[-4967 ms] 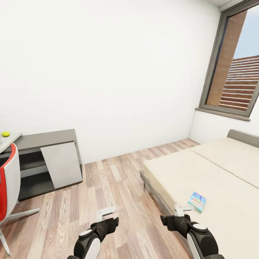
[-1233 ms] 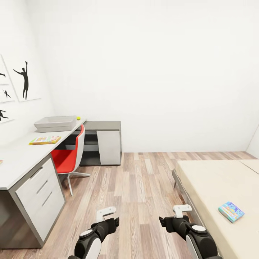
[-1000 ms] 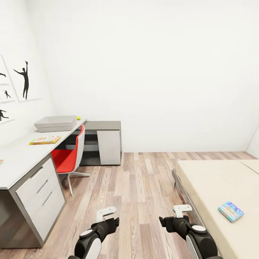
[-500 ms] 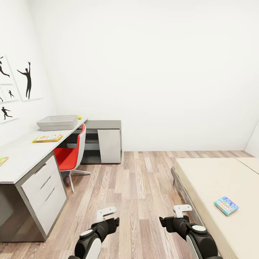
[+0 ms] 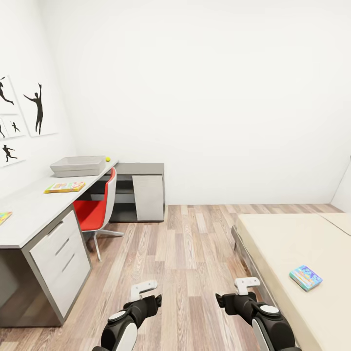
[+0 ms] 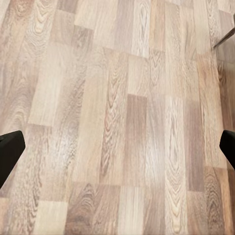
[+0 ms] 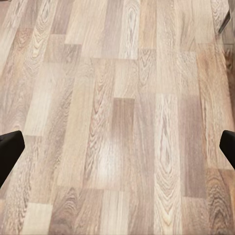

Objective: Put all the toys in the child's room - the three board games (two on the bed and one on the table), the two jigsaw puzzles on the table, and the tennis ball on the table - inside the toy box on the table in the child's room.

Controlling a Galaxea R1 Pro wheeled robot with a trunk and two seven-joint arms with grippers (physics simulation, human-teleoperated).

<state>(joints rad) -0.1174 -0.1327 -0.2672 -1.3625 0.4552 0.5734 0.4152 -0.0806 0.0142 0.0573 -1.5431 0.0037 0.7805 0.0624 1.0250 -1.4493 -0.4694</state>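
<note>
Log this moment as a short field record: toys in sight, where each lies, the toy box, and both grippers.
toy box: on the table, far end
tennis ball: on the table beside the toy box
yellow-green board game: flat on the table
jigsaw puzzle: at the table's near end, cut by the picture's edge
light blue board game: on the bed
left gripper: open, over wood floor
right gripper: open, over wood floor

Our left arm and right arm are glossy black with white panels, round grey caps and white brackets
</note>
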